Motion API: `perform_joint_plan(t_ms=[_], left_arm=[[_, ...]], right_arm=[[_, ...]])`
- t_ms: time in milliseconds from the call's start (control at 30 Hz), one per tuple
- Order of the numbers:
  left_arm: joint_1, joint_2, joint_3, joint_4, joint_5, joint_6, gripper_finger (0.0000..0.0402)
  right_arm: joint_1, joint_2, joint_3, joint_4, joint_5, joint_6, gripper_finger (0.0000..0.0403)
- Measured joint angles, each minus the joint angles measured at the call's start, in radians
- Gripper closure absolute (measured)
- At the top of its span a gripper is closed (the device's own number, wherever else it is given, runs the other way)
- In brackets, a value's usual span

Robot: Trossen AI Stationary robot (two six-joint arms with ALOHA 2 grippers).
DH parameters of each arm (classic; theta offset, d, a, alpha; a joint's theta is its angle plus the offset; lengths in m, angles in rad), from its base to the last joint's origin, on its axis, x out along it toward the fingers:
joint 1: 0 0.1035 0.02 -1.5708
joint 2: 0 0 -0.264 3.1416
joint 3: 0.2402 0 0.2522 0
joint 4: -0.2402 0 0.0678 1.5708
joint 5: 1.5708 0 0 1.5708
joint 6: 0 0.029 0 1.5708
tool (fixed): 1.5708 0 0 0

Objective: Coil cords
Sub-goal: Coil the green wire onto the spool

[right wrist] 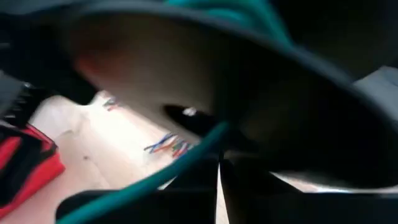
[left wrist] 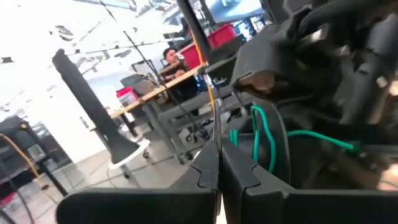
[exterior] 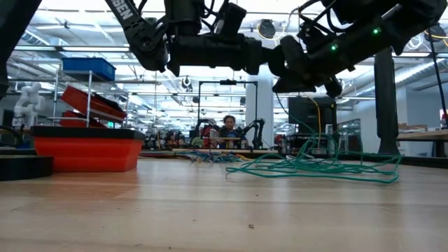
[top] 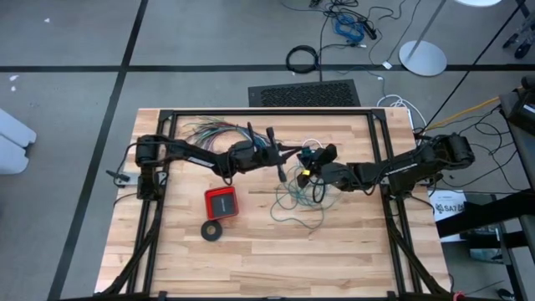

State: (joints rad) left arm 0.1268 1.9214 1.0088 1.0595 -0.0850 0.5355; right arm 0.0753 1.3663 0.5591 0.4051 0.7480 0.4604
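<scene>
My right claw (top: pixel 311 159) was fully closed, raised above the worktop near the middle of its far half. In my right wrist view a teal-green wire (right wrist: pixel 180 165) crossed right in front of the closed fingers; whether it was pinched or only draped over them I couldn't tell. My left claw (top: pixel 294 154) was closed too, fingers (left wrist: pixel 208 168) pressed flat together, tip just beside the right one. Teal strands (left wrist: pixel 258 134) hung over the right arm's body close ahead of it, so my read is the two claws met there to pass or wind the wire off the surface.

Rest of the teal wire (top: pixel 298 197) lay as a loose tangle on the worktop just nearer than the claws, still far from coiled. White cord (top: pixel 311 143) looped toward the far edge, untouched.

Fanned coloured wires (top: pixel 213 130) sat by the far-left corner, red box (top: pixel 221 202) and black ring (top: pixel 212 230) left of the tangle, well clear.
</scene>
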Motion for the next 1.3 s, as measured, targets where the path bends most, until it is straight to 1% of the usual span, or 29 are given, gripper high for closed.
perform_joint_plan(t_ms=[133, 200, 367, 667, 800, 967, 1100, 1200, 1300], left_arm=[[0.001, 0.017, 0.0, 0.012, -0.015, 0.025, 0.0402], [-0.004, 0.023, 0.001, 0.013, -0.041, 0.069, 0.0402], [-0.014, 0.024, 0.0, 0.002, -0.057, 0.166, 0.0402], [-0.024, 0.024, 0.0, -0.032, -0.125, 0.333, 0.0402], [-0.023, 0.024, 0.0, -0.055, -0.133, 0.372, 0.0402], [-0.023, 0.024, -0.001, -0.072, -0.135, 0.396, 0.0402], [-0.024, 0.024, -0.027, -0.085, -0.132, 0.442, 0.0402], [-0.026, 0.025, -0.049, -0.077, -0.123, 0.448, 0.0402], [-0.027, 0.025, -0.065, -0.074, -0.117, 0.443, 0.0402]], right_arm=[[0.0, 0.0, 0.0, 0.031, -0.028, 0.006, 0.0403], [0.0, 0.0, 0.0, 0.038, -0.039, 0.015, 0.0403], [0.0, 0.0, 0.0, 0.044, -0.048, 0.03, 0.0403], [0.015, 0.0, 0.0, 0.073, -0.065, 0.043, 0.0403], [0.028, 0.0, 0.0, 0.099, -0.068, 0.045, 0.0403], [0.032, -0.015, 0.0, 0.09, -0.076, 0.044, 0.0403], [0.038, -0.043, 0.0, 0.088, -0.085, 0.036, 0.0403], [0.037, -0.073, 0.001, 0.034, -0.108, 0.045, 0.0403], [0.029, -0.119, 0.001, -0.076, -0.152, 0.078, 0.0403]])
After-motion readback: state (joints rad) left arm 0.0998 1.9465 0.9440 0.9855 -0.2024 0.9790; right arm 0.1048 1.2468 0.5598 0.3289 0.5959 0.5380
